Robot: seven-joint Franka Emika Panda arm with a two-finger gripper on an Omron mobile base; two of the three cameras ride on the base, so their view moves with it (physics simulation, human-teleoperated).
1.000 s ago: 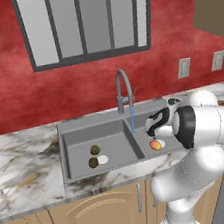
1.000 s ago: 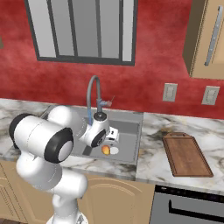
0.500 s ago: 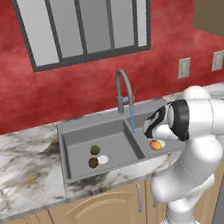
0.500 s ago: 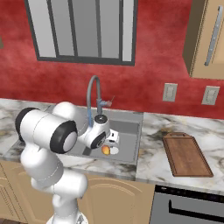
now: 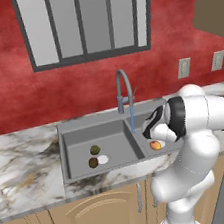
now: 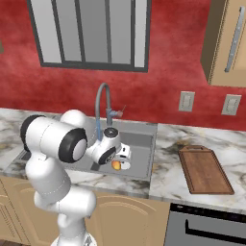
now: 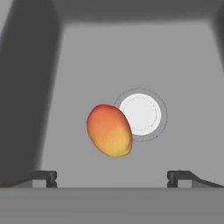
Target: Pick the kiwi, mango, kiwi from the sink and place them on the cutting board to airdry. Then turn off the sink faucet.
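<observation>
The orange-yellow mango (image 7: 109, 130) lies on the floor of the sink's right basin, against the white drain (image 7: 140, 114). My gripper (image 7: 112, 177) hangs open right above it, one fingertip (image 7: 43, 176) on each side, touching nothing. From the base, the mango (image 5: 155, 145) (image 6: 116, 165) sits just under the gripper (image 5: 151, 134). An olive-green kiwi (image 5: 95, 149) and a darker brown kiwi (image 5: 93, 162) rest in the left basin of the sink (image 5: 77, 139). Water runs from the faucet (image 5: 123, 89). The cutting board (image 6: 205, 169) lies on the counter to the right.
A white drain disc (image 5: 104, 159) sits beside the brown kiwi. The faucet's blue stream (image 5: 132, 120) falls close behind my hand. Red wall and a window stand behind the sink; an oven front (image 6: 206, 226) is below the board.
The arm's upper links have shifted and the hand has settled a little lower over the mango. The fruits have not moved and the jaws stay open.
</observation>
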